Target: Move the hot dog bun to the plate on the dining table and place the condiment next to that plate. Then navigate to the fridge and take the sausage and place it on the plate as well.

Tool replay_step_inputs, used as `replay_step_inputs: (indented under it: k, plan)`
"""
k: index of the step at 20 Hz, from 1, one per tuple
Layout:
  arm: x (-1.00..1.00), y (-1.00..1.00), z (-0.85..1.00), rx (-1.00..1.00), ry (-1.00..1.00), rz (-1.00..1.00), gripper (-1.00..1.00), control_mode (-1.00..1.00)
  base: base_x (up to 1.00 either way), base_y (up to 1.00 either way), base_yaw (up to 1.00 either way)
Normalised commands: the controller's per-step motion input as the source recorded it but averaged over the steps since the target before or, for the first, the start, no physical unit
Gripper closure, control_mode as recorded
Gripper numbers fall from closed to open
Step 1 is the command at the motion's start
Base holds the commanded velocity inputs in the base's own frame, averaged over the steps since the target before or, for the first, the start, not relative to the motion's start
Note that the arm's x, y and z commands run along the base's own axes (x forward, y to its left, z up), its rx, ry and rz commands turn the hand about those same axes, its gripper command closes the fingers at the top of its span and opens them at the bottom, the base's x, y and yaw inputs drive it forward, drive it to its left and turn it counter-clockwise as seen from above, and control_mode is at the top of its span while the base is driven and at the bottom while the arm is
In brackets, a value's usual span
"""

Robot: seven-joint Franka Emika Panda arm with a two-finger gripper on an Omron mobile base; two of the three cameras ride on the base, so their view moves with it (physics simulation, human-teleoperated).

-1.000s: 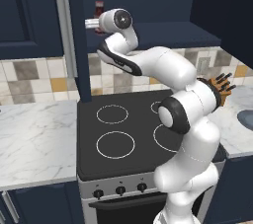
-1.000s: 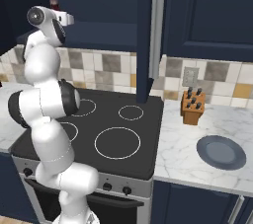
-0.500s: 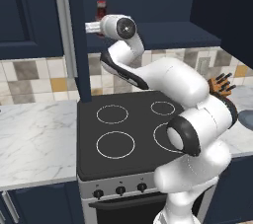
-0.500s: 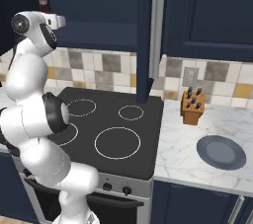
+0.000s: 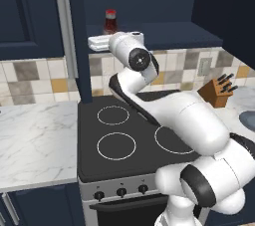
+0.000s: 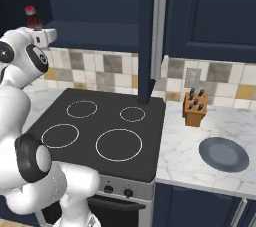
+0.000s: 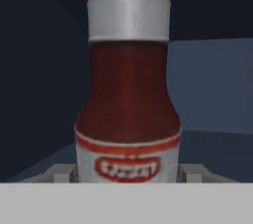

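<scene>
Condiment bottle [image 7: 128, 90]: dark red, white cap, upright in the gripper [image 5: 99, 43]. Finger state: closed on the bottle. Step, judged: fetching the condiment. Next: draw it clear of the cabinet, carry to the plate [image 6: 223, 154].

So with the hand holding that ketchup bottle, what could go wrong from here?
The ketchup bottle is held upright in the gripper, so it could knock the cabinet as it is carried. It sits very close to the camera, already gripped; a loose hold on the rounded body could let it slip. The arm is stretched high over the stove, so a dropped bottle could fall onto it.
</scene>
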Motion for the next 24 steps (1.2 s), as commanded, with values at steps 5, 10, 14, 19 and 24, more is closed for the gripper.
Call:
replay_step_inputs:
  k: [5, 10, 14, 19, 24]
  plan:
    - [-0.81, -0.33, 0.35, 0.13, 0.01, 0.00, 1.00, -1.00, 0.00, 0.00, 0.00]
    - [-0.68, -0.30, 0.53, 0.27, 0.17, -0.01, 1.00, -1.00, 0.00, 0.00, 0.00]
    - [-0.72, -0.21, 0.45, 0.33, 0.31, -0.05, 1.00, -1.00, 0.00, 0.00, 0.00]
    - [-0.76, -0.18, 0.16, 0.26, 0.26, -0.03, 1.00, -1.00, 0.00, 0.00, 0.00]
    - [-0.65, -0.05, 0.01, 0.03, 0.04, 0.16, 1.00, -1.00, 0.00, 0.00, 0.00]
